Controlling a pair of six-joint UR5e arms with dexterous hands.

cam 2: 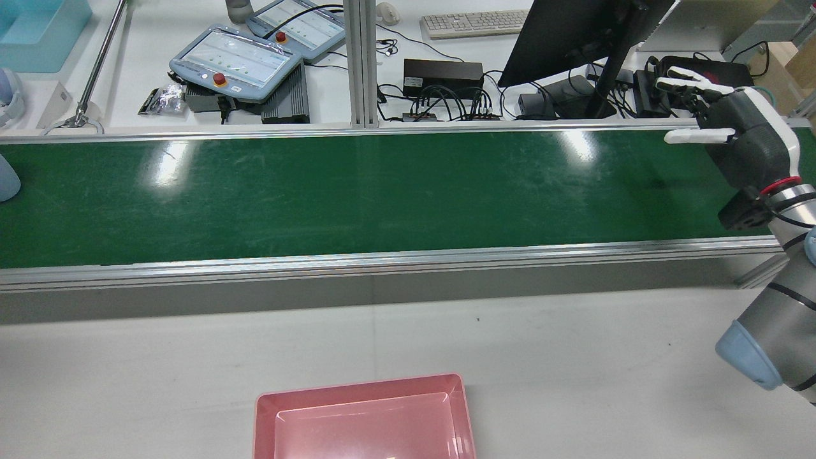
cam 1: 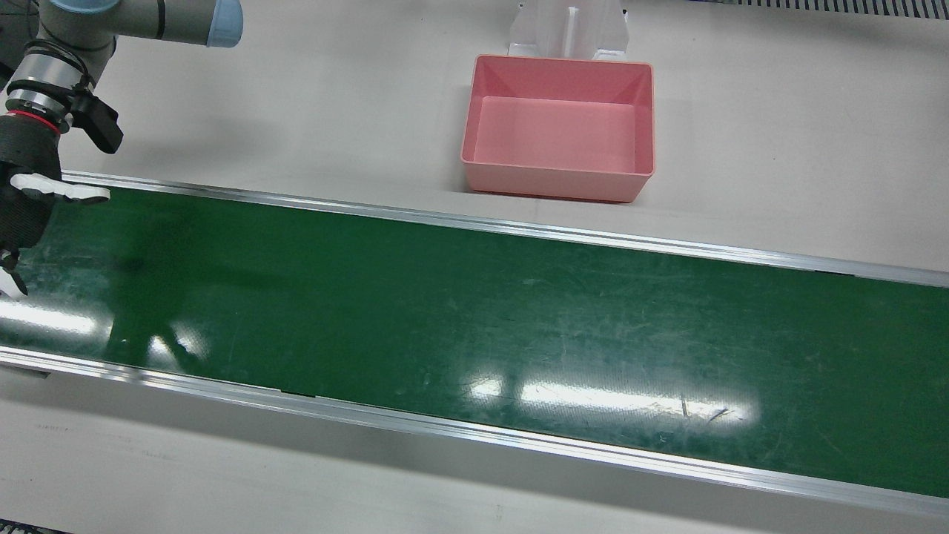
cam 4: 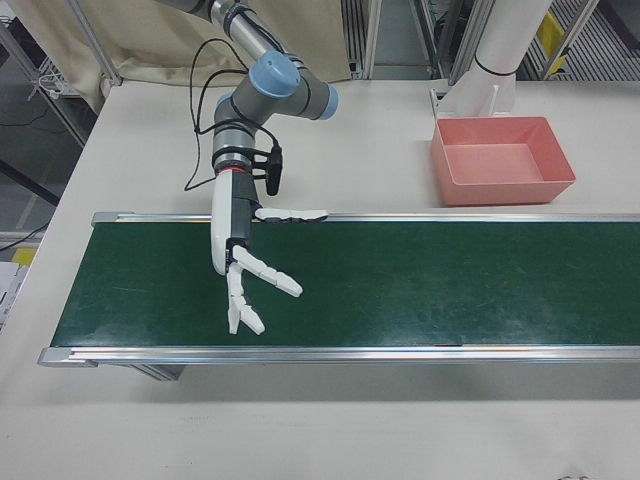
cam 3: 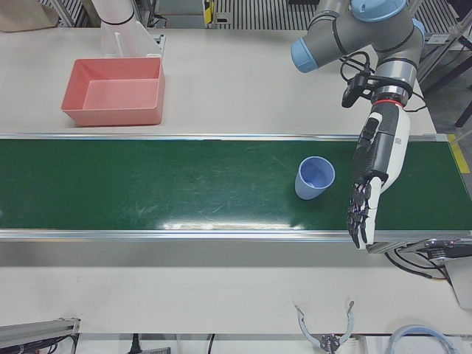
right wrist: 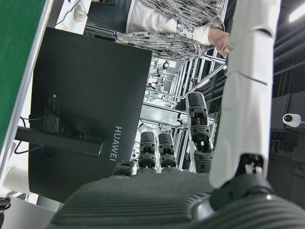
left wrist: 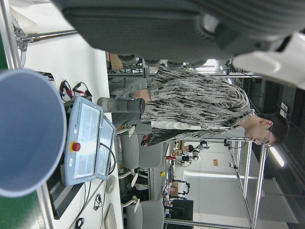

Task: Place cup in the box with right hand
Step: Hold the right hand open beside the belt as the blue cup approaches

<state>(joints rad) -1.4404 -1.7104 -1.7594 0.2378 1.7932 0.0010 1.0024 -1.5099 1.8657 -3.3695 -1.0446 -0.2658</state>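
Left-front view shows the cup (cam 3: 315,178) upright on the green belt (cam 3: 162,188), just beside the left hand (cam 3: 371,181), fingers spread, empty. Right hand (cam 4: 245,265) hovers splayed, holding nothing; box (cam 4: 502,159) sits on the tabletop (cam 4: 380,130).

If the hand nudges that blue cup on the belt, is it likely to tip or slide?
The blue cup looks thin-walled and empty, so probably light. It narrows toward its base, so a high nudge may tip it. The green belt looks glossy, so a low push might slide it.
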